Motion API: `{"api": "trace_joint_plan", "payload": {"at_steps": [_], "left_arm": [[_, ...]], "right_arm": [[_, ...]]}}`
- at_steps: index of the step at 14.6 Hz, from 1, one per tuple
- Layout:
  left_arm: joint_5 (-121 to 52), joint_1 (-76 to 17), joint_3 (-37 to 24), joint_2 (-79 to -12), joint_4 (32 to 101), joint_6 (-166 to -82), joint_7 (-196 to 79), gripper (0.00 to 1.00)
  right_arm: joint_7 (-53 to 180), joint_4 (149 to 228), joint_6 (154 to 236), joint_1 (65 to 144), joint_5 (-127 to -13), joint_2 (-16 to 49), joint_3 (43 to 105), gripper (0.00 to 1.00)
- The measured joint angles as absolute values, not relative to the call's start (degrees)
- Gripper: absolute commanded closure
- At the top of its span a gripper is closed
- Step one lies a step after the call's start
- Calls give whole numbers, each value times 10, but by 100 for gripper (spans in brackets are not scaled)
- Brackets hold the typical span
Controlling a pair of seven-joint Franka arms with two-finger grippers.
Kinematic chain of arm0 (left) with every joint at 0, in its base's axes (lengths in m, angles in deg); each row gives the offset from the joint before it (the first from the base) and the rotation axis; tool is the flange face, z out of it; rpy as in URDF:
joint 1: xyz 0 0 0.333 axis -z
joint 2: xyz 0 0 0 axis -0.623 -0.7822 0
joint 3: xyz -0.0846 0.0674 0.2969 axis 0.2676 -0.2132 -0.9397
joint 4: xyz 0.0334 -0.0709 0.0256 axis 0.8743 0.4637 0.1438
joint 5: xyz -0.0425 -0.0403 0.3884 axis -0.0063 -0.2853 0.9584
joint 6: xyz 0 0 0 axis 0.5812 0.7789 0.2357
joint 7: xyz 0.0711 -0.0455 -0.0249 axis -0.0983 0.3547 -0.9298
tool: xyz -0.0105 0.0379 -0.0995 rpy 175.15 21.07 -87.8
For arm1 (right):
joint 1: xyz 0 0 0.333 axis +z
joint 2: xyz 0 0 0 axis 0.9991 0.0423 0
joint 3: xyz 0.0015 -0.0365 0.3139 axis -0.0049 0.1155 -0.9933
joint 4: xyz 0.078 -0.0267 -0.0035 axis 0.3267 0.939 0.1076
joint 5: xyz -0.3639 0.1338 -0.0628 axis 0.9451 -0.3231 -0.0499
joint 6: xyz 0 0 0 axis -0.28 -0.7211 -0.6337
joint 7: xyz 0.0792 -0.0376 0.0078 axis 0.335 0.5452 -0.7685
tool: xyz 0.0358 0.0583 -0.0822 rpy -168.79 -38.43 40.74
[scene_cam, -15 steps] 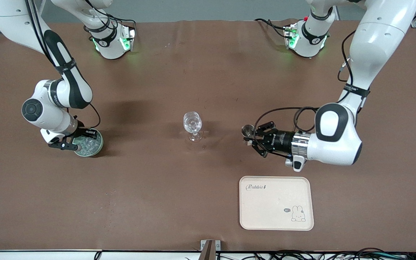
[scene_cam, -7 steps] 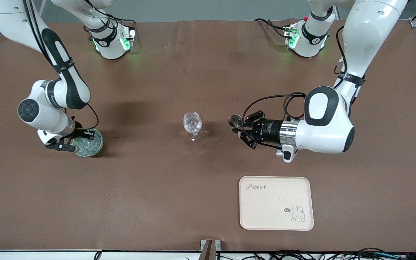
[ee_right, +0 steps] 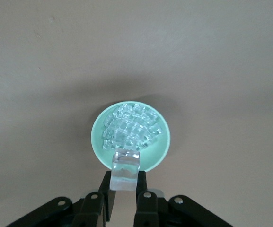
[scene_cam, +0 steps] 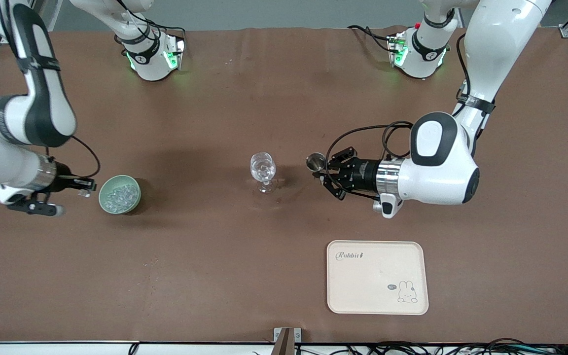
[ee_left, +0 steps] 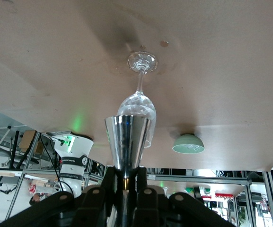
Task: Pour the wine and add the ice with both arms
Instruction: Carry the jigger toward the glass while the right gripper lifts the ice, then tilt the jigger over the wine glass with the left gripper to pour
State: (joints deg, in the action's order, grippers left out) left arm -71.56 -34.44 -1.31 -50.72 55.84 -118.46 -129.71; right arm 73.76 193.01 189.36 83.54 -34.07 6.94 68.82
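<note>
A clear wine glass point(scene_cam: 263, 170) stands upright at the table's middle. My left gripper point(scene_cam: 324, 172) is shut on a small metal measuring cup point(scene_cam: 316, 161) and holds it beside the glass, toward the left arm's end. In the left wrist view the cup point(ee_left: 128, 142) sits between my fingers, with the glass point(ee_left: 137, 104) just past it. A green bowl point(scene_cam: 136, 197) holds a pile of ice point(scene_cam: 118, 194). My right gripper point(scene_cam: 84, 186) is shut on one ice cube point(ee_right: 125, 169), over the table beside the bowl point(ee_right: 154, 158).
A cream tray point(scene_cam: 376, 277) with a rabbit print lies nearer the front camera than the left gripper. Both arm bases stand along the table's back edge. The left arm's cables loop above its wrist.
My right gripper has risen out of the bowl with an ice cube and drawn back toward the right arm's end. My left gripper has carried the metal cup closer to the wine glass.
</note>
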Motion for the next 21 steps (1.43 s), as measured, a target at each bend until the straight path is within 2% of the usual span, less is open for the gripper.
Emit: {"api": "trace_joint_plan", "payload": {"at_steps": [6, 11, 14, 21], "left_arm": [[-646, -296, -12, -495, 558, -1210, -1376, 99], [-604, -251, -13, -492, 559, -1252, -1435, 99], [-556, -232, -13, -492, 559, -1275, -1474, 99], [-497, -220, -13, -493, 561, -1291, -1514, 99]], "right_arm": [[738, 1818, 1761, 813, -341, -6, 690, 99], [737, 1721, 1608, 812, -341, -41, 690, 99], [737, 1701, 1581, 812, -341, -50, 684, 99], [736, 1701, 1580, 816, -341, -47, 681, 99]]}}
